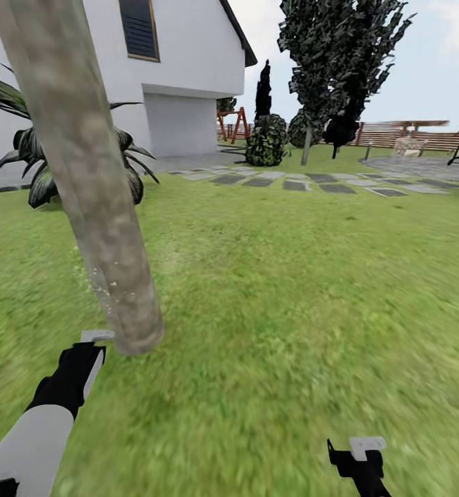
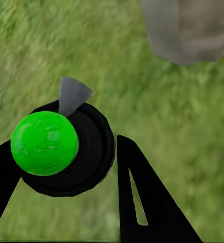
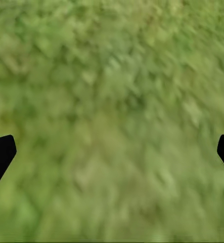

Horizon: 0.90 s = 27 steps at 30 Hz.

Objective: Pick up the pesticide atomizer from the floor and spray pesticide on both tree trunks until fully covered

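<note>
While mottled, round trunk (image 1: 98,200) meets blurry grass (image 1: 291,290).

No legible text, label, brand, number or sign appears in any of the three views.
</note>
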Motion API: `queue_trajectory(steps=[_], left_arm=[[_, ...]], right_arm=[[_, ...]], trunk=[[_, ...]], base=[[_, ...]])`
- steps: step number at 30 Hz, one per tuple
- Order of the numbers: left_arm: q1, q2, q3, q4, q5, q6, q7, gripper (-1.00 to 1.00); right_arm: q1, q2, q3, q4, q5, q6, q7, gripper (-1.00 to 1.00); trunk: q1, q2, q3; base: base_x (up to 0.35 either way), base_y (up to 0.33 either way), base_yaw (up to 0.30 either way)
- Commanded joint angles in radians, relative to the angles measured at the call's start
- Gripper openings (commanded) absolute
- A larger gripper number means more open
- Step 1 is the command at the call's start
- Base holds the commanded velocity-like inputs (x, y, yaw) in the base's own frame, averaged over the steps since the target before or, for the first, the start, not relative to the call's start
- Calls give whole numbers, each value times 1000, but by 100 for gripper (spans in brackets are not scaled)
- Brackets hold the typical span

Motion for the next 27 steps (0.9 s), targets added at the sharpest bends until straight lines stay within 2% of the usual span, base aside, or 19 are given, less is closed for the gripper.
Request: queue_trajectory(steps=[1, 16, 27], left_arm=[[-1, 0, 1, -1, -10, 6, -3, -100], [-1, 0, 1, -3, -10, 6, -3, -100], [-1, 0, 1, -3, -10, 7, -4, -100]], right_arm=[[-1, 0, -4, 1, 11, -2, -6, 100], [-1, 2, -4, 1, 11, -2, -6, 100], [-1, -3, -4, 1, 12, -2, -6, 100]], trunk=[[0, 0, -1], [0, 0, -1], [0, 0, -1]], base=[[133, -254, 235], [89, -259, 264], [36, -269, 17]])
